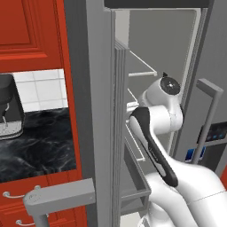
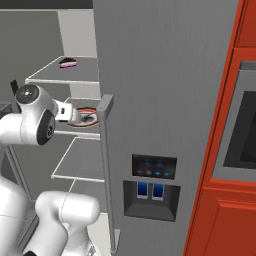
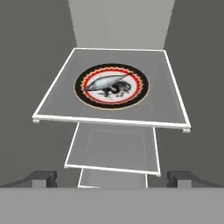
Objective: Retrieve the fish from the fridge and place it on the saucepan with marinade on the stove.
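Robot gripper (image 3: 112, 177) reaching into the open fridge (image 2: 165, 75).
Jaws spread wide, empty. Fish (image 3: 109, 84) lies on a round plate (image 3: 89, 98) ahead; advance level, centring both fingertips around its body.

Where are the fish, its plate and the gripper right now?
fish (image 3: 108, 85): hand view, silvery body.
plate (image 3: 140, 85): hand view, right dark rim.
gripper (image 3: 112, 179): hand view, midway between its wide-open tips.

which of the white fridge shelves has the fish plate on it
The middle white-rimmed glass shelf, the one level with the hand; it carries the round black-and-red plate with the silver fish. The shelves below it look bare.
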{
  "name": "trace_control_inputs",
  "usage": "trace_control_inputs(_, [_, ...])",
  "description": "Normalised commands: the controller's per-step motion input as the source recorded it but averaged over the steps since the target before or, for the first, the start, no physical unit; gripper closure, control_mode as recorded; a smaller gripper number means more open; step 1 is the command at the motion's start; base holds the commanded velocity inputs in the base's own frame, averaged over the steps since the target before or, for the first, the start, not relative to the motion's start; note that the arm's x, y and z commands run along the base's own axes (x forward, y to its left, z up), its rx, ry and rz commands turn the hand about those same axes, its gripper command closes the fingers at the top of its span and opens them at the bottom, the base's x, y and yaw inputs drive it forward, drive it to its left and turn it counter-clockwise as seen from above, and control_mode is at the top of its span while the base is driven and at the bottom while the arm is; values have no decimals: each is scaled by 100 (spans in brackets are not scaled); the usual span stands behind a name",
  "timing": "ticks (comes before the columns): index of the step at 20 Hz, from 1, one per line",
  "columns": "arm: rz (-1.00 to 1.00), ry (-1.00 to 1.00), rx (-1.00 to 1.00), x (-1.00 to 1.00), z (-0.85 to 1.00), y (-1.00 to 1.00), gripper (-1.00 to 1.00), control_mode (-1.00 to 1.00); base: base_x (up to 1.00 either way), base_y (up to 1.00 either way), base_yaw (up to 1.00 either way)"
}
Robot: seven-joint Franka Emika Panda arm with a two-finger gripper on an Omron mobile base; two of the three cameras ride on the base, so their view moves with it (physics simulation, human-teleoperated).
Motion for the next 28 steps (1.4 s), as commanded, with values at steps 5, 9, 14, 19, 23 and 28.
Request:
trace_control_inputs(5, [-22,0,16,1,0,0,-100,-100,0,0,0])
trace_control_inputs(9, [-21,1,20,0,7,-1,-100,-100,0,0,0])
trace_control_inputs(14, [-1,0,10,0,2,-3,-100,-100,0,0,0])
trace_control_inputs(19, [2,3,6,1,0,1,-100,-100,0,0,0])
trace_control_inputs(23, [1,7,2,3,0,14,-100,-100,0,0,0])
trace_control_inputs(28, [0,0,0,7,0,0,-100,-100,0,0,0])
